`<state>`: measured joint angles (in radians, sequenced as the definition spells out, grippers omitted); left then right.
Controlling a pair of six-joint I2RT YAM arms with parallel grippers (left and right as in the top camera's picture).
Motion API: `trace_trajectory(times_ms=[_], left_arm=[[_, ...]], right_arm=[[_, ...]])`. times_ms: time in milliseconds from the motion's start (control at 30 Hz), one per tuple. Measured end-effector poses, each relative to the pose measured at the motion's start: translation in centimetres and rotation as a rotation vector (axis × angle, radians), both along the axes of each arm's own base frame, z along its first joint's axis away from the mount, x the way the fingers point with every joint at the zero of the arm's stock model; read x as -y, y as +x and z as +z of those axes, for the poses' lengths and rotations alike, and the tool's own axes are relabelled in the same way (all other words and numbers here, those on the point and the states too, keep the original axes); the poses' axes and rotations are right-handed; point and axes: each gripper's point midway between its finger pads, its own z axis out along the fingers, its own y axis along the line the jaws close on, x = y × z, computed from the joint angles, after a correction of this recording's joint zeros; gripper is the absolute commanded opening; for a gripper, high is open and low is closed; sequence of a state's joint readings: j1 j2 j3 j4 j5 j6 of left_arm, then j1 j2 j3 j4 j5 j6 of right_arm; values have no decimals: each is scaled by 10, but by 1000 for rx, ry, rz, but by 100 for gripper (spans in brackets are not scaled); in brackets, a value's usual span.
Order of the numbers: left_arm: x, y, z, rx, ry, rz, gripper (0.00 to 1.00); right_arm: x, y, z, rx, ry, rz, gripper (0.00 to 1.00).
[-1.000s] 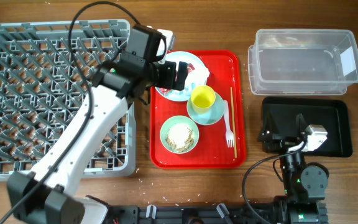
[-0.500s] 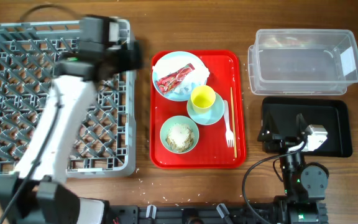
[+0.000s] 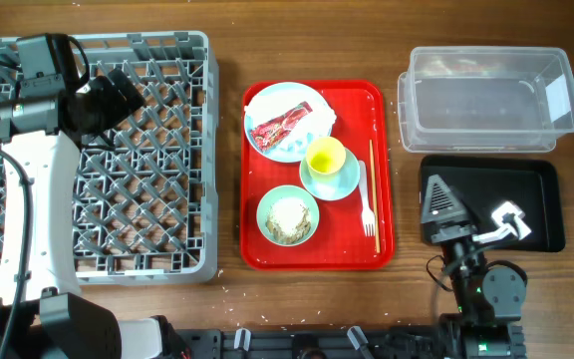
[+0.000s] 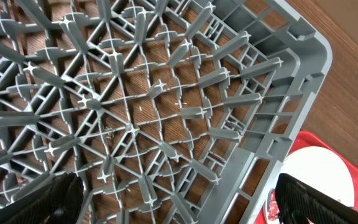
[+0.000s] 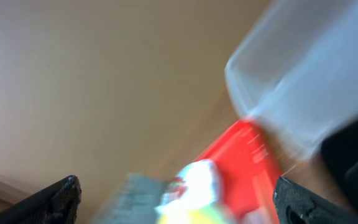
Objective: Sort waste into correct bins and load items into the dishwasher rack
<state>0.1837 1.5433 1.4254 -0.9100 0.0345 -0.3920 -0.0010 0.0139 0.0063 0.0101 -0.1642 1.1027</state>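
Nothing loaded or binned yet; every step left. Grey lattice dishwasher rack bare; left gripper hovers over it, jaws wide, empty. Glossy red tray carries everything. Clear tub and matte black tray empty; right gripper above the latter, spread wide, empty. Pale blue plate bears crinkled wrapper and napkin; mint bowl holds rice scraps; yellow cup on saucer; plastic fork; wooden chopstick.

Grey rack, red tray

dishwasher rack: left arm across it | red tray: crowded | clear tub: open
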Motion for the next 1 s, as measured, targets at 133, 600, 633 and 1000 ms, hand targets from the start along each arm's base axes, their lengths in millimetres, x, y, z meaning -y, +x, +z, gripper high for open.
trace_trajectory(times_ms=[133,600,633,1000], left_arm=[[0,0,0,-2,-1,0,100],[0,0,0,1,-2,3,100],[0,-2,-1,-5,-3,3,100],[0,-1,1,0,-2,3,100]], right_arm=[[-18,-7,40,45,521,151,100],[-48,17,87,-316,-243,348,100],[-54,25,79,-383,-272,388,100],[-83,52,49,-564,-494,448,100]])
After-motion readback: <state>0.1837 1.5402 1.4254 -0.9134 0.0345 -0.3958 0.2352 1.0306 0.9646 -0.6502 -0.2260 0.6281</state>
